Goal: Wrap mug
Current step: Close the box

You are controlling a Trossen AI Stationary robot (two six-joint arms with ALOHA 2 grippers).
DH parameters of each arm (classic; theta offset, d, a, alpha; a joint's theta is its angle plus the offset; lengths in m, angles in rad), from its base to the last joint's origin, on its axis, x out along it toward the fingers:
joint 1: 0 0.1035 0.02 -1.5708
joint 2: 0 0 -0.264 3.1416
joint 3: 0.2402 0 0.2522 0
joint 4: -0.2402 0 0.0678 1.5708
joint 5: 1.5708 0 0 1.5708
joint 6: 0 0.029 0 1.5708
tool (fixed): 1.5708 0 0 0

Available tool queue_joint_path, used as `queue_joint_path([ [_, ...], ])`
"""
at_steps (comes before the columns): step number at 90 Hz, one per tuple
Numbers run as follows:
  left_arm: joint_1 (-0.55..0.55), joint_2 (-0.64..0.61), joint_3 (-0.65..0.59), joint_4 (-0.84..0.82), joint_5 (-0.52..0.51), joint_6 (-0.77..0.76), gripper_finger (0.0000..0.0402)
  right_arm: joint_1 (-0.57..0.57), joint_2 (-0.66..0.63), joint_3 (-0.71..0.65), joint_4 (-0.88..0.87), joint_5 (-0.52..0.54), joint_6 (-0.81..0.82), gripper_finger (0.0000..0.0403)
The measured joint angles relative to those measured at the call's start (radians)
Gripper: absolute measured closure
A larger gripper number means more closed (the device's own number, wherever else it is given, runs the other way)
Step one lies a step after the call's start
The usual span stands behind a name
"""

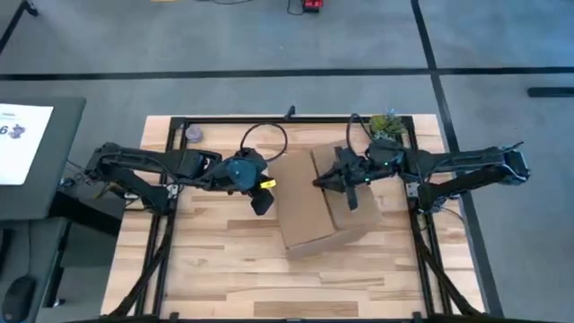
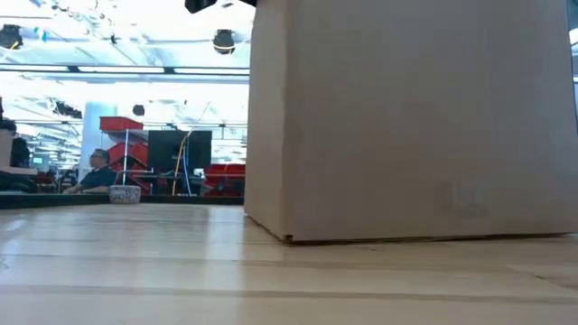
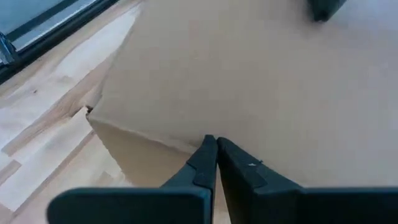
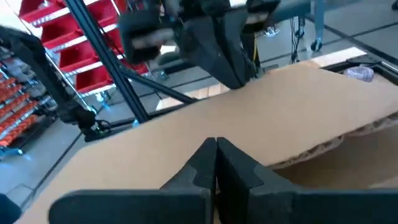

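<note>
Brown cardboard box (image 1: 316,202) stands mid-table on pale wooden slatted tabletop (image 1: 215,260), flaps folded over but not flat on top; mug not visible in any view. Left gripper (image 1: 261,201) at box's left edge, fingers pressed together, gripping nothing, tips touching box's top edge. Right gripper (image 1: 350,199) over box top, fingers likewise closed, empty, resting on flap. Small grey object (image 1: 194,135) near table's far left corner. Seated person (image 2: 95,171) in room behind.
</note>
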State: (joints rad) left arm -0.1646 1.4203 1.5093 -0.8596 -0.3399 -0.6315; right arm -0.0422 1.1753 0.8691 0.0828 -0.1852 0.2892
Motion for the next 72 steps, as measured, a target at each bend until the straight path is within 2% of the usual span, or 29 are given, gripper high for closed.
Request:
queue_joint_path([
  [18, -0.019, -0.02, 0.156, -0.079, 0.022, -0.043, 0.0402, 0.006, 0.08, -0.003, 0.014, 0.001, -0.025, 0.0403],
  [28, -0.075, -0.015, 0.221, -0.135, 0.073, -0.065, 0.0402, 0.022, 0.135, 0.004, 0.016, 0.008, -0.015, 0.0403],
  [34, -0.115, -0.018, 0.249, -0.152, 0.07, -0.097, 0.0402, 0.039, 0.172, 0.018, 0.018, 0.035, 0.011, 0.0403],
  [54, -0.238, -0.075, 0.296, -0.276, -0.13, -0.199, 0.0402, 0.088, 0.317, 0.125, 0.016, 0.172, 0.077, 0.0403],
  [65, -0.284, -0.115, 0.296, -0.33, -0.237, -0.23, 0.0402, 0.069, 0.393, 0.203, 0.014, 0.181, 0.081, 0.0403],
  [72, -0.3, -0.135, 0.296, -0.356, -0.268, -0.23, 0.0402, 0.043, 0.435, 0.256, 0.003, 0.18, 0.091, 0.0403],
])
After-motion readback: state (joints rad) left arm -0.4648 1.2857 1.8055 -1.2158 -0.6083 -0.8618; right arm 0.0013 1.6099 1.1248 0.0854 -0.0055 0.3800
